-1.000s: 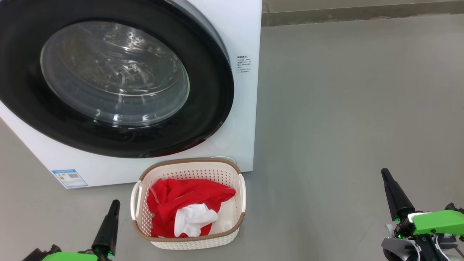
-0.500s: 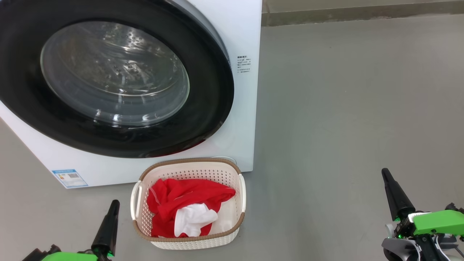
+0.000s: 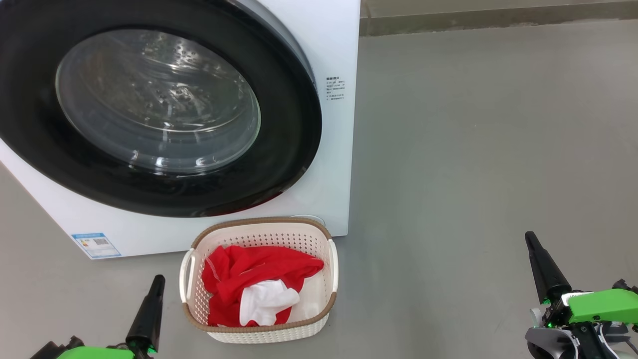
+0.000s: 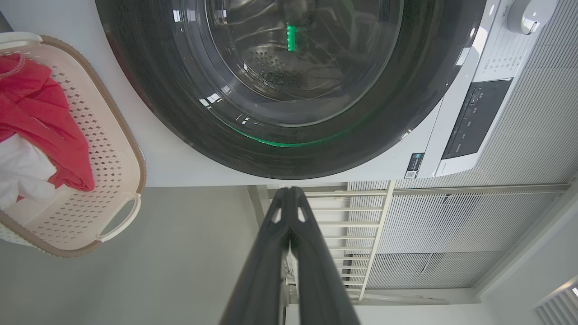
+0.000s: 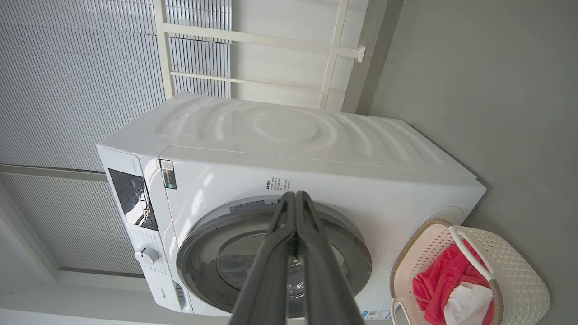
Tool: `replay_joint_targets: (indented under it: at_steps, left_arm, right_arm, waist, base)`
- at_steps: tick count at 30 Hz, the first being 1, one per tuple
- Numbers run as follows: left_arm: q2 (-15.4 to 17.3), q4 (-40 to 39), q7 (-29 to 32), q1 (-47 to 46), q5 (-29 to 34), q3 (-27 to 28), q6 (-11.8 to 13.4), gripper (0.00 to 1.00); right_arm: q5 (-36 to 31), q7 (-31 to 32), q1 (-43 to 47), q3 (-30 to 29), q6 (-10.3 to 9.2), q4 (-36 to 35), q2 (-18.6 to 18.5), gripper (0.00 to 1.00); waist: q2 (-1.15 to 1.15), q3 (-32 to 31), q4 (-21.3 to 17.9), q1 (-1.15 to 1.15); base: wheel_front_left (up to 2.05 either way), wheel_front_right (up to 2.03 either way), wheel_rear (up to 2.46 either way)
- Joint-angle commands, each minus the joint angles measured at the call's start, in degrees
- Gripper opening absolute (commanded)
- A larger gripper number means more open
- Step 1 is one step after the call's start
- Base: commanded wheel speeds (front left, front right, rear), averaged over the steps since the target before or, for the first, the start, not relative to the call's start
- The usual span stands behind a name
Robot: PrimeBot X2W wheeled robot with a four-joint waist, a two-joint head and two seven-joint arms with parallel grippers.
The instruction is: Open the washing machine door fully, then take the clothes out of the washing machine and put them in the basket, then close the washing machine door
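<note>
Nothing has moved over the last second. The left gripper (image 3: 155,291), low beside the basket (image 3: 259,223), and the right gripper (image 3: 534,249), well off to the right, each have their fingers pressed together on nothing. The red and white clothes (image 3: 249,276) lie in the basket, just in front of the washing machine (image 3: 335,50), whose washing machine door (image 3: 294,124) sits flush against its front. The task looks done. The risks left are an unlatched door swinging back, or the left arm nudging the basket as it withdraws.

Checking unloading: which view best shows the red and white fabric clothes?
Head view: looks down on the whole red and white clothes. Left wrist view crops them; right wrist view partly hides them behind the rim of the cream perforated basket.
</note>
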Motion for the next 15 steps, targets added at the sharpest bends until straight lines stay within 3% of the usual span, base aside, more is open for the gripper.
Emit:
replay_joint_targets:
  at_steps: [1,15]
  left_arm:
    - [0.5,-1.2,0.2,-2.4,0.3,2.1,-0.4,0.00]
    - [0.4,-1.2,0.3,-2.4,0.4,2.2,-0.4,0.00]
  right_arm:
    - [-0.3,0.4,-2.4,0.9,-0.02,-1.5,-0.4,0.00]
    - [-0.4,0.5,-2.4,0.7,-0.02,-1.5,-0.3,0.00]
  waist:
    - [0.00,0.0,0.0,0.00]
    - [0.00,0.0,0.0,0.00]
  base:
    - [0.00,0.00,0.00]
    - [0.00,0.00,0.00]
